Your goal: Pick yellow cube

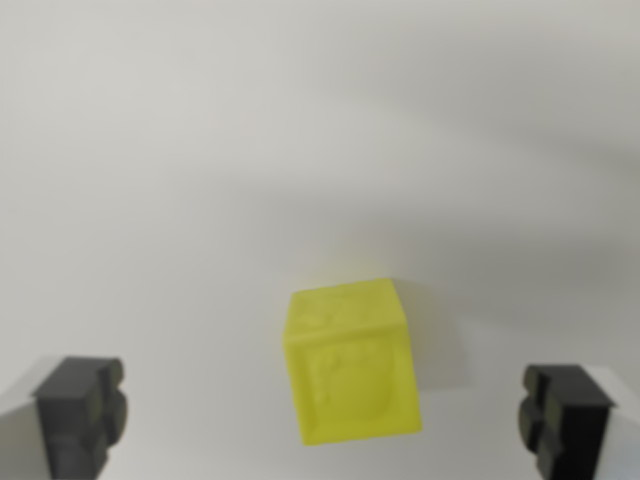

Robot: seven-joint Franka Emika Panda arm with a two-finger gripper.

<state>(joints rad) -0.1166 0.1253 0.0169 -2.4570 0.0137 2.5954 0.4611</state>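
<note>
Item 1, yellow cube (pixel 350 362). I log one cube, bright yellow, with a faint raised relief on the face turned toward the camera; the picture is too soft for me to read the pattern. It sits on the surface slightly right of the wrist view's centre, in the lower half. It is turned a little, so I see its top face as well as the front. A soft shadow falls to the wrist view's right of it.

Item 2, gripper (pixel 325 420). I see two dark fingertips at the bottom corners, one at the wrist view's left (pixel 80 415) and one at the wrist view's right (pixel 565 415). They stand wide apart with nothing clamped between them. The cube lies in the gap between them, closer to the right-hand one, touching neither.

Item 3, table (pixel 200 150). I record a plain pale grey-white surface filling the rest of the view, crossed by broad diffuse shadows in the upper right.
</note>
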